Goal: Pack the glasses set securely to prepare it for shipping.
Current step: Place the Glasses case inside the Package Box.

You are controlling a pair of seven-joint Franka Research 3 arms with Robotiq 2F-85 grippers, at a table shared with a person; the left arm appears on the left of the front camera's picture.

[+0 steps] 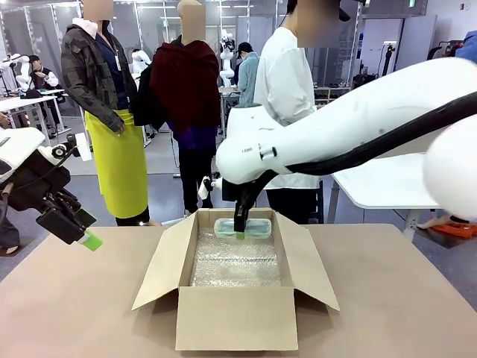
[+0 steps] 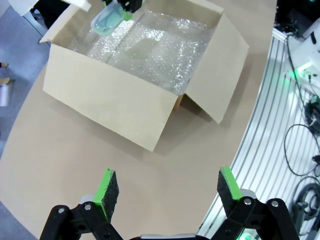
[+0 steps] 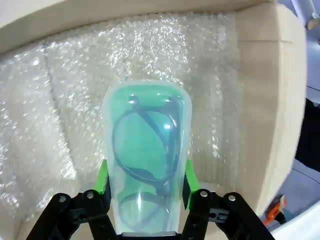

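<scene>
I am holding my left pincer (image 2: 167, 185) spread wide over the left side of the bench (image 1: 67, 306), angled toward the open cardboard box (image 1: 223, 317). I am stretching my right arm across over the box's far edge, with my right pincer (image 3: 145, 180) pointing downward and pinching the mint-green case (image 3: 145, 135) just above the bubble wrap (image 1: 235, 268) lining the box.

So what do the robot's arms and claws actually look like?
The left arm and right arm are glossy white with rounded links. A thick black cable runs along the right one, which carries small dark print too small to read. The left claw and right claw are black bolted linkages with two fingers, each faced with a bright green pad.
</scene>
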